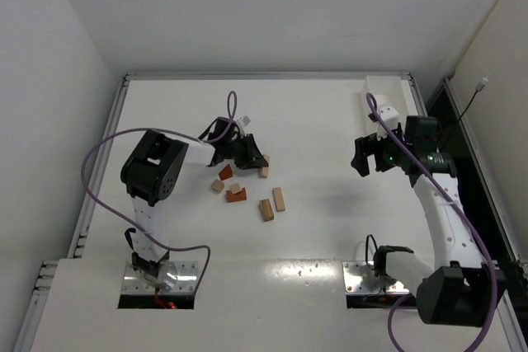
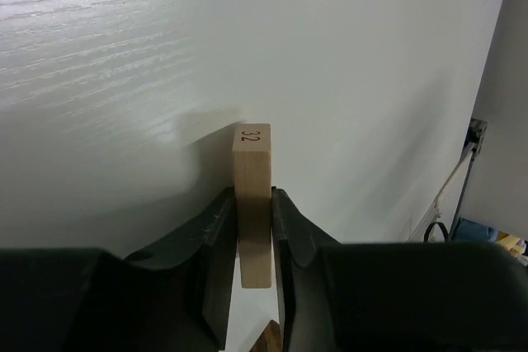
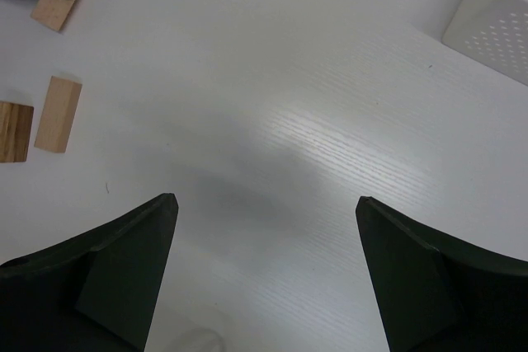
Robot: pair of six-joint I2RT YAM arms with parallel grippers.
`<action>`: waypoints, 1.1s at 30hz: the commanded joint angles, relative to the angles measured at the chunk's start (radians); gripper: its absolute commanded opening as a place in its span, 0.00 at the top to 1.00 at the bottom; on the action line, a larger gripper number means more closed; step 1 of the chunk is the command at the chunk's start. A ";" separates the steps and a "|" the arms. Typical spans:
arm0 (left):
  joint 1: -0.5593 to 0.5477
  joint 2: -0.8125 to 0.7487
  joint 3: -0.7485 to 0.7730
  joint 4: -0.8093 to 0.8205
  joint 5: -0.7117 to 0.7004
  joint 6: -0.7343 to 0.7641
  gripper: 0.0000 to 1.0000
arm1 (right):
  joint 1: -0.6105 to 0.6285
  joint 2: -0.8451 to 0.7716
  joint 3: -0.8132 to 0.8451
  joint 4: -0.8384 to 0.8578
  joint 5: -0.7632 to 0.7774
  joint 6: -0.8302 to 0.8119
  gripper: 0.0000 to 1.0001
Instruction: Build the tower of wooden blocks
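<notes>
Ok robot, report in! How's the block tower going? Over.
Left gripper shut on pale block. Right gripper open, empty. Other blocks loose, no tower yet. Nothing in the way.

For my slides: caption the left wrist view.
Left gripper pinching a pale wood block numbered 32, white table behind.

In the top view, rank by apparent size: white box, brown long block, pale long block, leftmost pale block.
1. White box.
2. Brown long block and pale long block: alike.
3. Leftmost pale block.
</notes>
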 commanded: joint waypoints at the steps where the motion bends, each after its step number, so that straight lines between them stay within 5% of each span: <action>1: -0.010 -0.008 -0.013 0.081 -0.035 -0.056 0.80 | -0.014 0.000 0.017 0.025 -0.028 0.012 0.14; 6: -0.010 0.012 -0.004 0.070 -0.035 -0.056 0.64 | -0.015 0.000 0.017 0.025 -0.028 0.012 0.14; 8: -0.010 0.012 0.016 0.019 -0.078 -0.027 0.48 | -0.024 0.000 0.017 0.025 -0.028 0.012 0.14; 13: -0.010 -0.063 0.027 -0.119 -0.298 0.033 0.38 | -0.024 0.000 0.026 0.025 -0.028 0.012 0.14; 24: -0.021 -0.336 -0.039 -0.309 -0.647 0.196 0.47 | 0.024 -0.011 0.026 0.025 -0.015 0.021 0.21; 33: -0.021 -0.525 -0.004 -0.453 -0.905 0.363 0.45 | 0.241 0.055 -0.003 0.044 0.069 0.173 0.27</action>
